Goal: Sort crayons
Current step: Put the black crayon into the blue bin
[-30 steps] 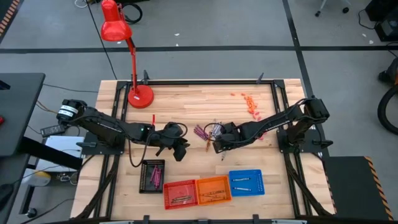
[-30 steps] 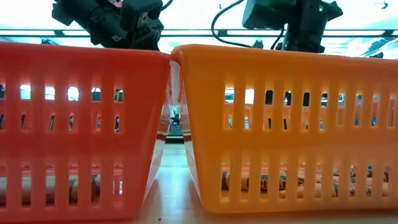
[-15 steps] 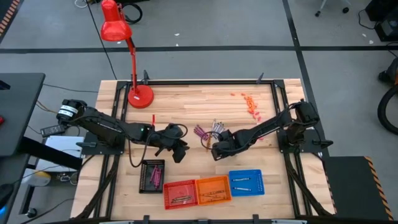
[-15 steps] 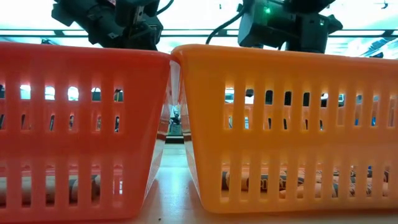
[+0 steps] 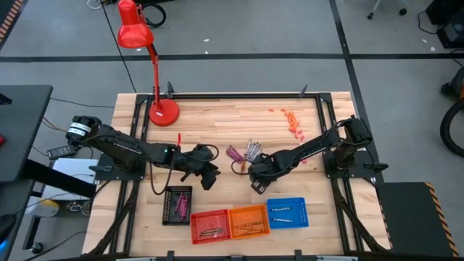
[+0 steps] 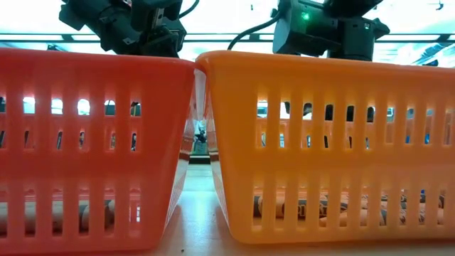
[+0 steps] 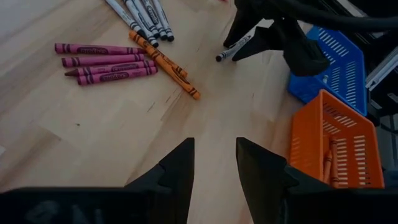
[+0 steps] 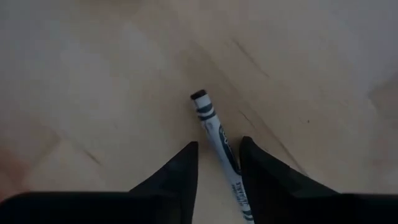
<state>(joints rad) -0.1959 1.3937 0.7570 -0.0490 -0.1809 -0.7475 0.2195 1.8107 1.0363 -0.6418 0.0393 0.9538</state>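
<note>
A pile of crayons (image 5: 243, 152) lies mid-table: magenta ones (image 7: 106, 62), two orange ones (image 7: 165, 65) and grey-white ones (image 7: 143, 15). One grey-white crayon (image 8: 217, 146) lies apart on the wood. My right gripper (image 8: 219, 171) points down over it, open, with a finger on either side of it; it also shows in the high view (image 5: 257, 181). My left gripper (image 7: 214, 168) hovers open above bare table left of the pile, slanting down, holding nothing. My right gripper stands astride the grey-white crayon's middle (image 8: 225, 163) from above, fingers across its length. One finger (image 8: 255, 168) lies close against the crayon's side, and I cannot tell whether it touches. The crayon lies flat on the table.
Along the near edge stand a black basket (image 5: 177, 204), a red basket (image 5: 210, 226), an orange basket (image 5: 249, 221) and a blue basket (image 5: 288, 212), each with crayons. A red lamp (image 5: 156, 109) stands far left. Red-pink bits (image 5: 290, 122) lie far right.
My right gripper has sunk toward the table and moved a little toward the near edge, away from the pile, rolling about its own axis as it went. It now stands over the single grey-white crayon.
</note>
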